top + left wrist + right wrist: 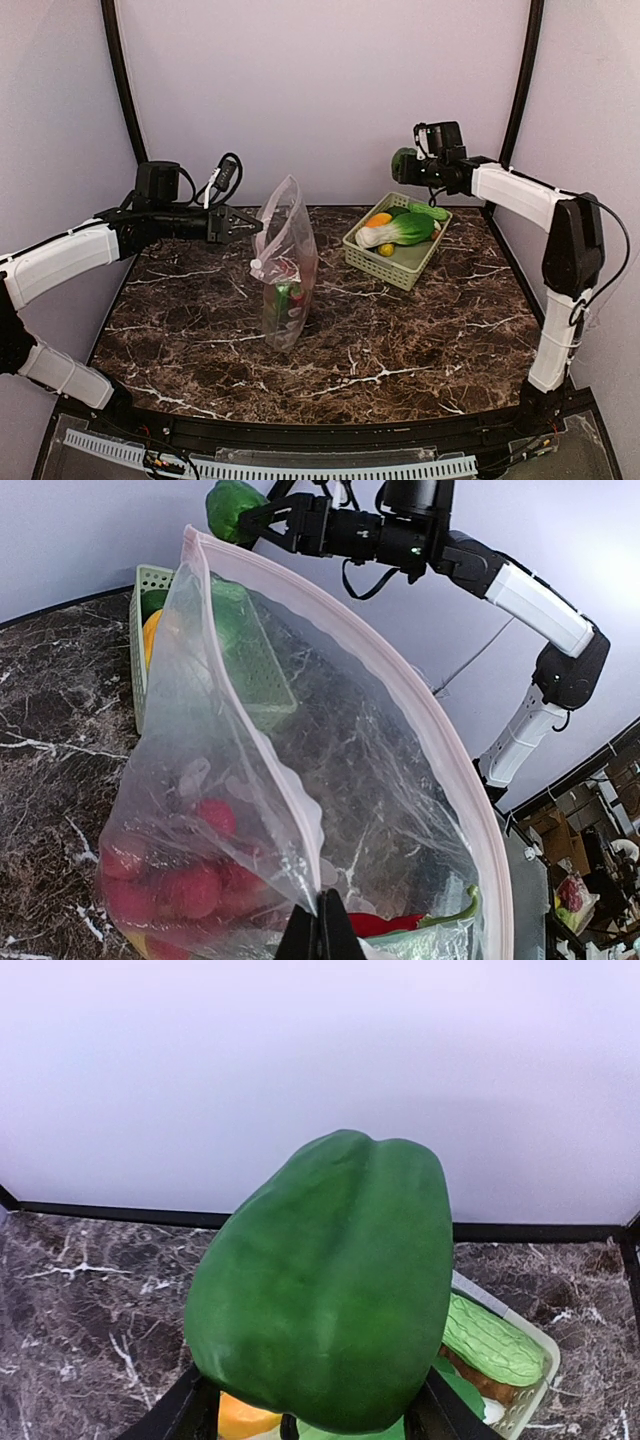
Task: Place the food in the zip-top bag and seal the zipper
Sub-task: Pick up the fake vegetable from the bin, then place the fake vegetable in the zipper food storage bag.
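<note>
— How much room do you have?
— An open stretch of marble table [420, 340] lies between the zip-top bag [288, 270] and the basket [398, 268], which sits close to the back wall.
— And your arms?
— Your left gripper [252, 224] reaches in level. It is pinched tight on the bag's mouth edge and holds it upright. Your right gripper [412, 168] hangs above the basket's far rim, clamped on the green pepper [325, 1280].
— Anything unclear?
— The red food [190, 890] blurs behind plastic, and the zipper [430, 725] runs out of frame.
</note>
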